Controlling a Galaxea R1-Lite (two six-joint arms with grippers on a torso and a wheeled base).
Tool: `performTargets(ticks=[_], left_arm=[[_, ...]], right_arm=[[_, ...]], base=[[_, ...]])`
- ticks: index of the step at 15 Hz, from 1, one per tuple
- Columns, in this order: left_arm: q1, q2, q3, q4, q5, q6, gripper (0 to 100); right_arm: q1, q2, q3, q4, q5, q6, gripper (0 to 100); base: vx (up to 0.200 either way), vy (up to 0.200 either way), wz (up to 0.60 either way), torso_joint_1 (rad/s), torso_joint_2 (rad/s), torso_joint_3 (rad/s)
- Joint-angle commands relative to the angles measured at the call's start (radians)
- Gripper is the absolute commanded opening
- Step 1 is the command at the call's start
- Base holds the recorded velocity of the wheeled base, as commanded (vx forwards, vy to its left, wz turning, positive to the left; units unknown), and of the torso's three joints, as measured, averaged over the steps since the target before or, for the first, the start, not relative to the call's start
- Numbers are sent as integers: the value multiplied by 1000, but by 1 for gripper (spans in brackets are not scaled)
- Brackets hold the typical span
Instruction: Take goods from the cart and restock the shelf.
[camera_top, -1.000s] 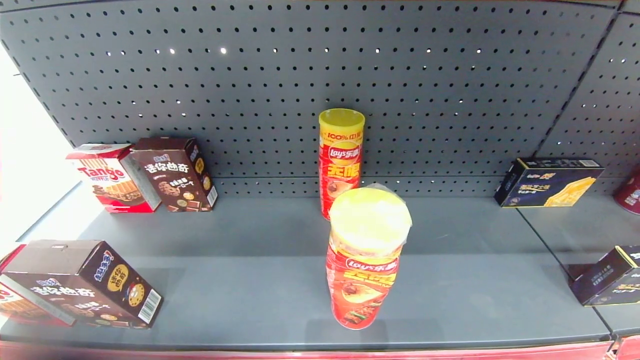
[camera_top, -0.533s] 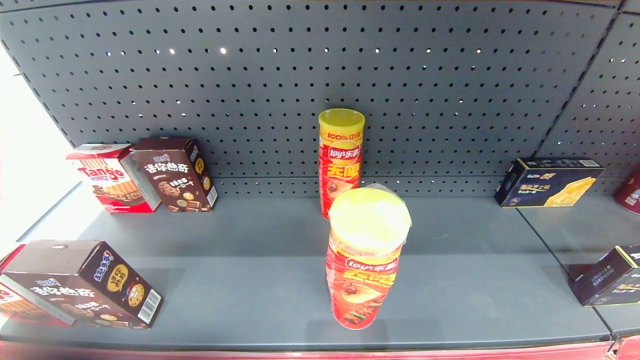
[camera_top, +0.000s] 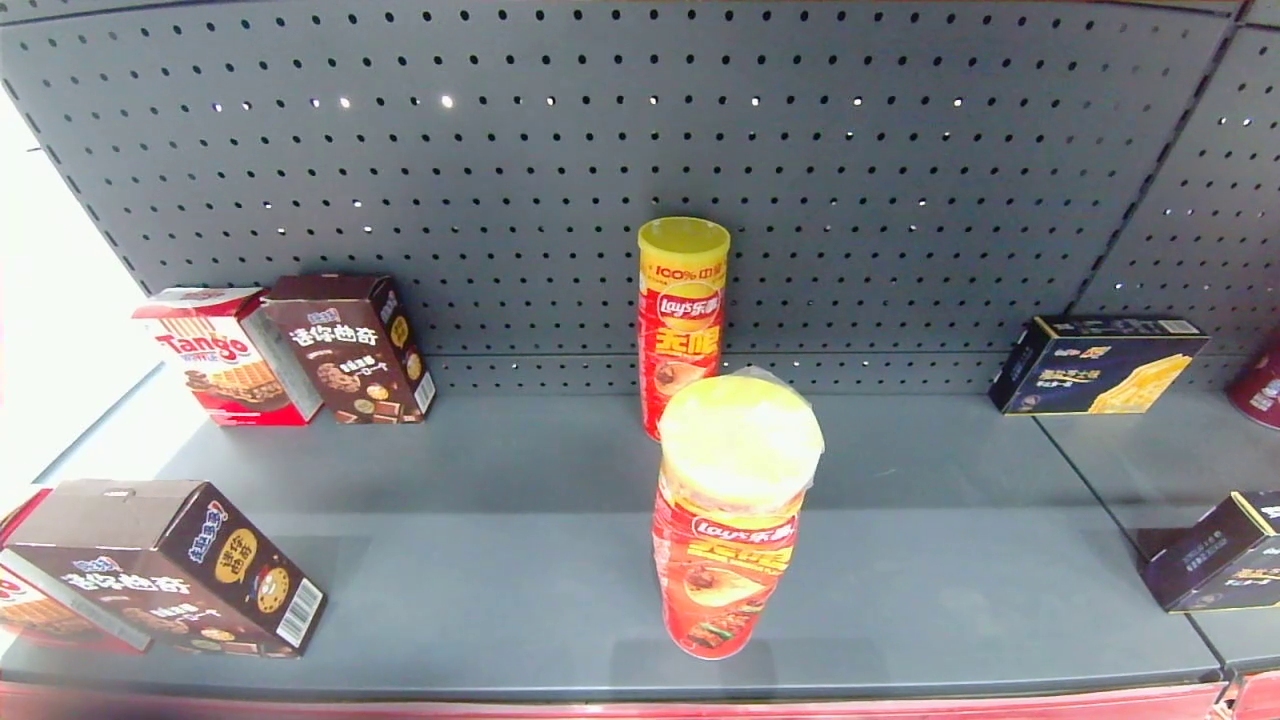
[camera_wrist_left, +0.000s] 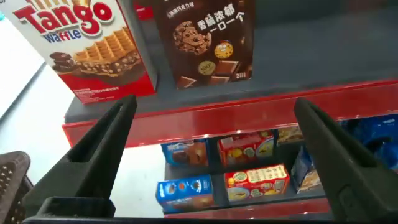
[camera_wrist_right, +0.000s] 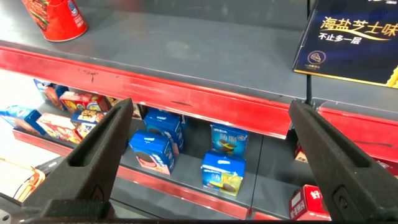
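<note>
On the grey shelf (camera_top: 480, 560) stand two red chip cans with yellow lids: one near the front (camera_top: 730, 520), one against the back wall (camera_top: 682, 320). My left gripper (camera_wrist_left: 214, 104) is open and holds nothing. It hangs in front of the shelf's red front edge (camera_wrist_left: 249, 112), below a wafer box (camera_wrist_left: 87, 46) and a chocolate cookie box (camera_wrist_left: 208, 40). My right gripper (camera_wrist_right: 211, 107) is open too, with nothing in it. It faces the red edge (camera_wrist_right: 186, 96) between a red can (camera_wrist_right: 59, 15) and a dark blue box (camera_wrist_right: 354, 43).
At the shelf's left stand a wafer box (camera_top: 215, 355) and cookie boxes (camera_top: 350, 345), with another cookie box (camera_top: 170, 565) at the front. Dark blue boxes (camera_top: 1095, 365) sit at the right. A lower shelf holds small blue cartons (camera_wrist_right: 155, 146). A brown basket corner (camera_wrist_left: 12, 177) shows.
</note>
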Motion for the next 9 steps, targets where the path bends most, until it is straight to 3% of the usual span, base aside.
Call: performTargets(ticks=[1,6,7,8,9], left_arm=[[-2,-19,2,44,0,-1,100],[-2,-19,2,38,1,-25,100],[-2,-19,2,38,-8,-61,100],[-2,-19,2,37,-29,-68,100],[-2,-19,2,38,-14,-73,100]], right_arm=[[1,1,0,1,0,0,100],[1,1,0,-1,0,0,100],[1,1,0,1,0,0,100],[1,1,0,1,0,0,100],[1,1,0,1,0,0,100]], base=[[0,0,0,0,0,0],[0,0,0,0,0,0],[0,0,0,0,0,0],[0,0,0,0,0,0],[0,0,0,0,0,0]])
